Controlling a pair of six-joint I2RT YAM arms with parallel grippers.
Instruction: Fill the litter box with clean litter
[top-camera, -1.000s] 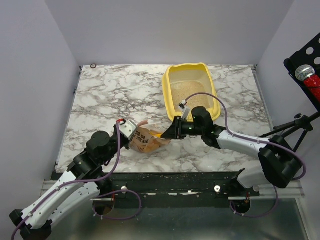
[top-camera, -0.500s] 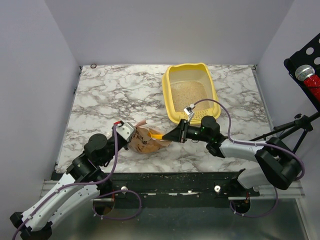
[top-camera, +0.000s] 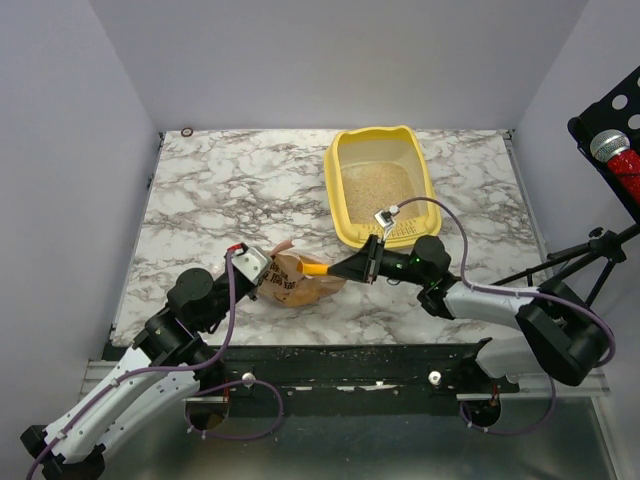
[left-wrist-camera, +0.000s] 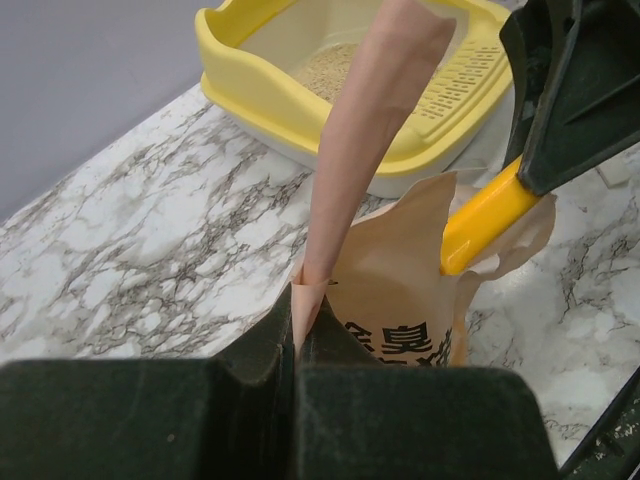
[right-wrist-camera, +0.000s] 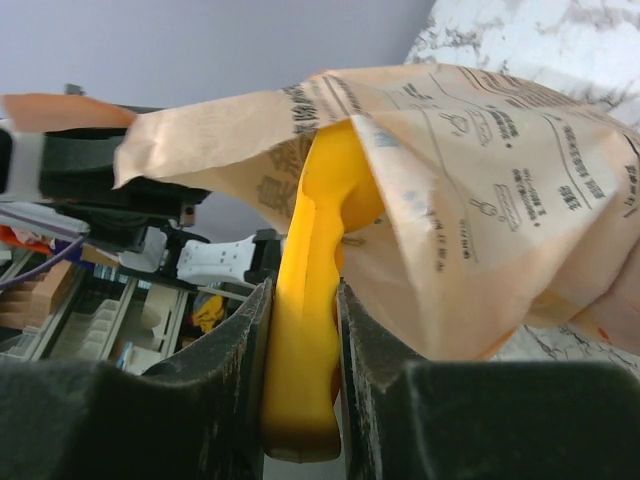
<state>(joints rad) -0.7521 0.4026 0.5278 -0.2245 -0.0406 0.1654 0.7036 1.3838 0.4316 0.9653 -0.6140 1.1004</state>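
The yellow litter box (top-camera: 347, 219) stands at the back right of the table with beige clean litter (top-camera: 378, 186) in it; it also shows in the left wrist view (left-wrist-camera: 250, 95) with its litter (left-wrist-camera: 328, 85). My left gripper (top-camera: 256, 270) is shut on the rim of the pinkish-tan bag (top-camera: 290, 282), pinched edge in the left wrist view (left-wrist-camera: 300, 300). My right gripper (top-camera: 362, 267) is shut on the handle of the orange scoop (top-camera: 314, 268), whose head is inside the bag (right-wrist-camera: 480, 200); the handle (right-wrist-camera: 310, 330) sits between the jaws.
A small dark ring (top-camera: 187, 131) lies at the table's back left corner. A microphone on a stand (top-camera: 612, 150) is off the table's right side. Loose grains lie along the table's front edge (top-camera: 330, 350).
My right gripper has risen higher, with the scoop still in the bag. The left gripper has stayed in place, still holding the bag's rim.
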